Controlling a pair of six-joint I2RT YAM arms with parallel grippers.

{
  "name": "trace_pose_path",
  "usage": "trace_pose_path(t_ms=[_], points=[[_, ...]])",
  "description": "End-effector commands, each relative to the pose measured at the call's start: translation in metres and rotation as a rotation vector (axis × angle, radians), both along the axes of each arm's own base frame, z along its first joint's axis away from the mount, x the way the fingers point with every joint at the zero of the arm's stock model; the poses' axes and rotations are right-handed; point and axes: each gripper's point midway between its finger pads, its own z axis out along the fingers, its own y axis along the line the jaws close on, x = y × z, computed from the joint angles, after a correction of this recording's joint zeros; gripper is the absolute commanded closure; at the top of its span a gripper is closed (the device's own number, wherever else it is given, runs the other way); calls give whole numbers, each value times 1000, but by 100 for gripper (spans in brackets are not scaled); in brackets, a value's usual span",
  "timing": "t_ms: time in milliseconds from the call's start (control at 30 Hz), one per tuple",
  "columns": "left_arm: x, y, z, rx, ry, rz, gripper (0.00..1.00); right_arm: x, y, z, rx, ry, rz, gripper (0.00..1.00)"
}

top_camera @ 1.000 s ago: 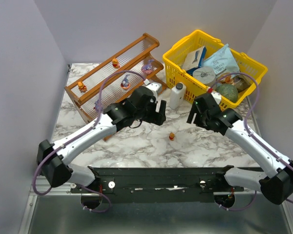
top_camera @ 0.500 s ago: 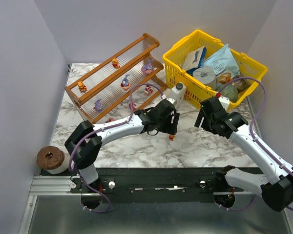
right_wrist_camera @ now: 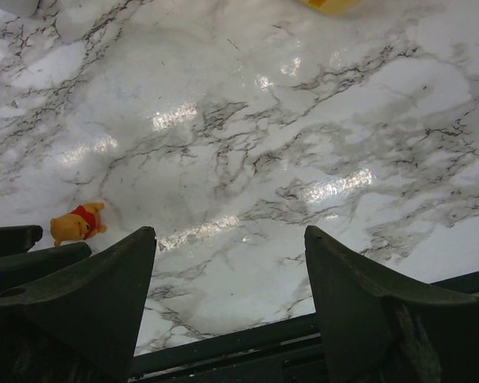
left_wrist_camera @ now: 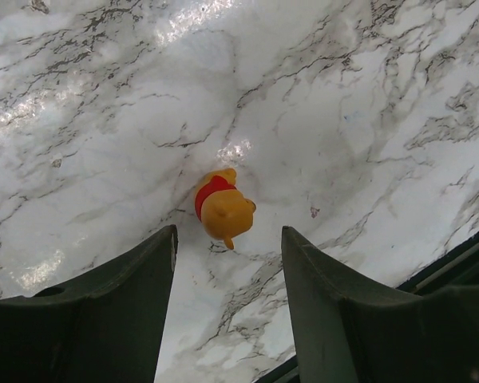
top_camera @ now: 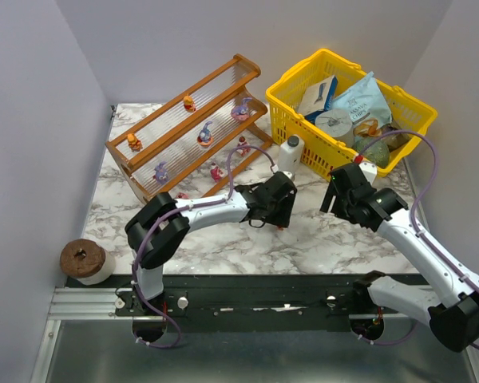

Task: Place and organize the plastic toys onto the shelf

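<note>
- From above, the bear (left_wrist_camera: 223, 209) is nearly all hidden under the left gripper (top_camera: 278, 220). Only an orange speck shows at its tip.
- From the left wrist, both fingers (left_wrist_camera: 120, 303) run off the bottom edge. How far their tips stand above the tabletop I cannot tell (the angle flattens it).
- From the right wrist, the basket (right_wrist_camera: 331, 4) is just a yellow sliver at the top edge, and the bottle (right_wrist_camera: 8, 6) only a white corner.
- The toys on the shelf (top_camera: 215, 74) are too small to make out their shapes. One (top_camera: 181, 195) on the lowest tier sits half behind the left arm (top_camera: 199, 209).
- The right arm (top_camera: 431, 255) runs off the right edge at its elbow.
</note>
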Motion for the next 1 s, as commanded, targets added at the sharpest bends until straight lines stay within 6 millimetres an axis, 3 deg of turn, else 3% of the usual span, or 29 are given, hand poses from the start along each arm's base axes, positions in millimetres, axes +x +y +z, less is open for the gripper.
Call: trace_pose_path(t_ms=[0,367,567,600,667,767,900,967], points=[[9,-7,-1,8,-27,23,39,-3,-7,1,-12,-11,-11,18],[14,-7,-12,47,-33,29,50,-3,-10,0,-18,-17,-14,18],[20,-8,-5,76,-65,-10,83,-1,-10,2,-18,-25,-15,18],[22,-10,2,73,-77,-23,92,0,-11,2,-20,-25,-14,18],[21,-8,8,99,-90,-71,99,1,-11,3,-23,-29,-12,18],[27,-2,33,143,-137,-142,100,5,-11,5,-27,-35,-14,18],[43,8,87,129,-197,-218,100,10,-10,10,-26,-52,-7,18],[51,25,110,125,-196,-239,100,14,-10,12,-27,-63,-9,18]])
